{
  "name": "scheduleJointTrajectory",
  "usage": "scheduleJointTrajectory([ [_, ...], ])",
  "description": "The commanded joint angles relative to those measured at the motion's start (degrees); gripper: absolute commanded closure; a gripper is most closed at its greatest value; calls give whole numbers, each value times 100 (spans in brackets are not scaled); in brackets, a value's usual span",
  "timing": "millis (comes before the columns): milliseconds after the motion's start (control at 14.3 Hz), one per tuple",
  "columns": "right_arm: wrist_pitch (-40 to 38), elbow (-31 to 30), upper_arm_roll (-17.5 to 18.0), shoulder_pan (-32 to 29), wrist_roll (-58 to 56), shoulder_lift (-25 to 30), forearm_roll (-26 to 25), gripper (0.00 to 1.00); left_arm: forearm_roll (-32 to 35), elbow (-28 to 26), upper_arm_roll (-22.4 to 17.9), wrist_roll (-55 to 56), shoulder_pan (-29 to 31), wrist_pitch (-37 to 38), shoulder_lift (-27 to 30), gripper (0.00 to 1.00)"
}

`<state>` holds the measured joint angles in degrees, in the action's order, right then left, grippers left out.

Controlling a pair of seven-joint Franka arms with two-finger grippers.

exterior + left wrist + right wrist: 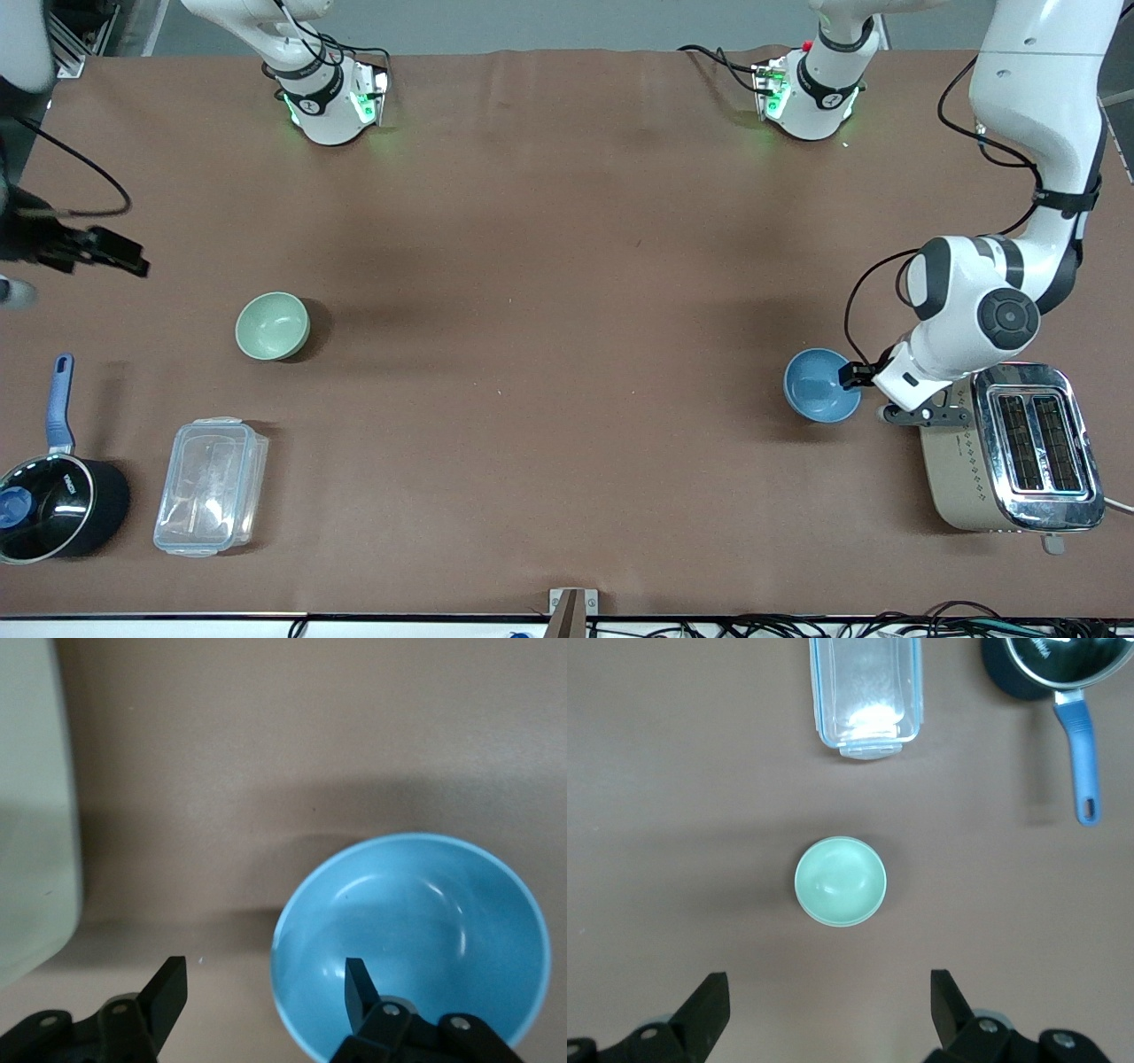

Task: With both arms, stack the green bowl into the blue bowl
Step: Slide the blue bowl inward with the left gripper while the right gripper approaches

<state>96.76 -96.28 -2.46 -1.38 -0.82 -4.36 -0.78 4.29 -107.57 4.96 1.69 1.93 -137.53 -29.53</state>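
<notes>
The pale mint-green bowl [272,326] stands upright and empty toward the right arm's end of the table; it also shows in the right wrist view [840,881]. The light-blue bowl [822,385] stands toward the left arm's end, beside the toaster. My left gripper [852,374] is low at the blue bowl [416,939] and open [264,974]. It straddles the rim, with one finger [356,988] inside the bowl and the other outside it. My right gripper [131,260] is open [828,988], empty and high over the table, with the green bowl below it.
A chrome and beige toaster [1010,452] stands close to the left gripper; its side shows in the left wrist view [35,815]. A clear plastic lidded container [211,486] and a black saucepan with a blue handle [53,505] lie nearer the front camera than the green bowl.
</notes>
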Motion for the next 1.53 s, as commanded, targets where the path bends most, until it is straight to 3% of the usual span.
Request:
scheduleJointTrajectory([
  [0, 1314, -1415, -53, -3, -181, 172, 96, 0, 116, 70, 5, 42, 27, -169, -184, 38],
  [209, 3186, -2734, -70, -20, -540, 146, 105, 0, 107, 96, 14, 51, 27, -169, -263, 77],
  [349, 4048, -3341, -79, -116, -743, 24, 96, 0, 99, 114, 14, 51, 44, -169, -264, 96],
  [419, 4479, -3614, -79, -178, -866, -55, 105, 0, 81, 114, 23, 34, 36, -169, -255, 100],
  [628, 5219, -4081, -97, -222, -999, -354, 96, 0, -111, 105, 267, 181, 18, -73, -89, 100],
  [837, 6150, -4390, -105, -257, -1156, -784, 96, 0, -647, 166, 934, 1014, 18, 419, 184, 100],
  [1116, 6303, -4486, -114, -328, -1236, -935, 96, 3, -710, 377, 1989, 2806, -122, 438, 150, 100],
  [1326, 6259, -4548, -114, -328, -1236, -917, 96, 11, -649, 710, 2079, 3828, -893, 429, -96, 100],
  [1465, 6250, -4548, -114, -337, -1236, -909, 96, 23, -649, 956, 2036, 4180, -1509, 403, -429, 100],
])
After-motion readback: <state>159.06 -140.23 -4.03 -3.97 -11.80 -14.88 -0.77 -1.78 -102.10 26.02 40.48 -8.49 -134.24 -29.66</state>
